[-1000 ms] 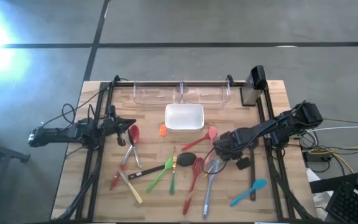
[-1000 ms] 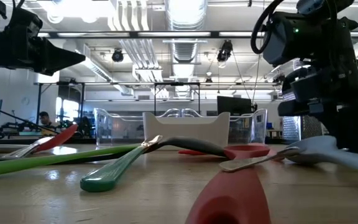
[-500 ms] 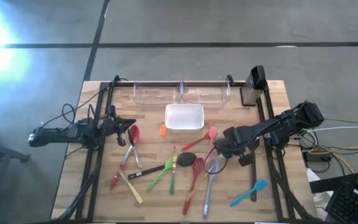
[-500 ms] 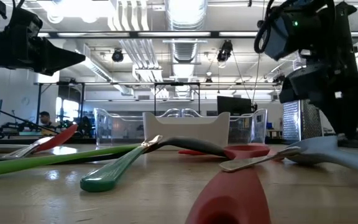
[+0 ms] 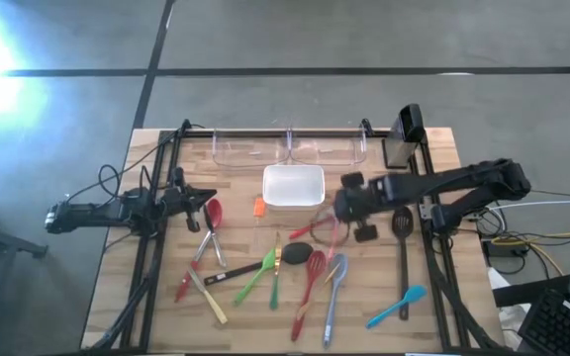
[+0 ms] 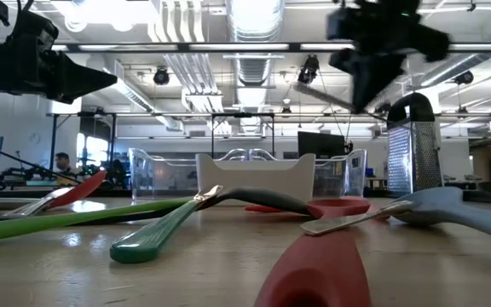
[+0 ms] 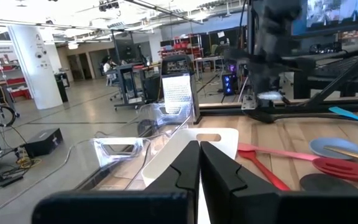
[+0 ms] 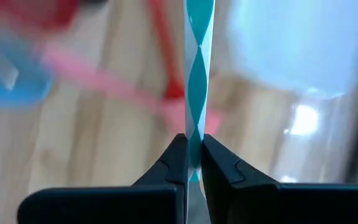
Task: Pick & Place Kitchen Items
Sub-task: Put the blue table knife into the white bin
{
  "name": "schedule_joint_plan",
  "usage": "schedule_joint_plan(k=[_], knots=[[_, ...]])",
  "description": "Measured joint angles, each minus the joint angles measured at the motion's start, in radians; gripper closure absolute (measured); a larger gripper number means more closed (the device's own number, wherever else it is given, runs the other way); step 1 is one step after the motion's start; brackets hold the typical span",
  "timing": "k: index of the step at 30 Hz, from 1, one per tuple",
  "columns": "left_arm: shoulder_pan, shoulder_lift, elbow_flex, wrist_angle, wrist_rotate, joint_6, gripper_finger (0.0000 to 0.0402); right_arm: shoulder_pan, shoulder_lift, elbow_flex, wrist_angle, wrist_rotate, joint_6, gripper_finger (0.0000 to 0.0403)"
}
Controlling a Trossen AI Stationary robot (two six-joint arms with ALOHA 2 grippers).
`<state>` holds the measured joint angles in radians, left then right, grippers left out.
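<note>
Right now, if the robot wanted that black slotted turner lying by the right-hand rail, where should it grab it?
On the black slotted turner, probably the middle of the slim handle, coming straight down from above and pinching across its width. The handle lies flat and straight, clear of the other utensils except the bright blue one across its lower end. The wide flat head gives little to pinch, and the frame rail runs close alongside.

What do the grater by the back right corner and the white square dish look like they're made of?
The grater looks like bare metal: grey, shiny, with rows of punched holes and a dark handle. The white square dish looks like glazed ceramic or plastic: smooth, opaque, evenly white; which one can't be told.
</note>
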<state>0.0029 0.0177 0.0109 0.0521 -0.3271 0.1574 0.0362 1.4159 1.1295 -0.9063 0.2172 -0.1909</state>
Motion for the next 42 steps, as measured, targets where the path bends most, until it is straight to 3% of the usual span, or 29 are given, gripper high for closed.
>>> schedule_joint_plan(k=[8,22,29,42], knots=[[0.000,0.000,0.000,0.000,0.000,0.000,0.0385,-0.165,0.133,0.212,0.055,-0.010,-0.126,0.0390],[0.000,0.003,0.000,0.000,0.000,0.000,0.0385,-0.218,0.462,0.519,-0.039,-0.007,-0.316,0.0390],[0.000,0.004,0.000,0.000,0.000,0.000,0.0384,-0.241,0.559,0.571,-0.130,0.097,-0.355,0.0390],[0.000,0.005,0.000,0.000,0.000,0.000,0.0385,-0.275,0.615,0.585,-0.106,0.101,-0.362,0.0390]])
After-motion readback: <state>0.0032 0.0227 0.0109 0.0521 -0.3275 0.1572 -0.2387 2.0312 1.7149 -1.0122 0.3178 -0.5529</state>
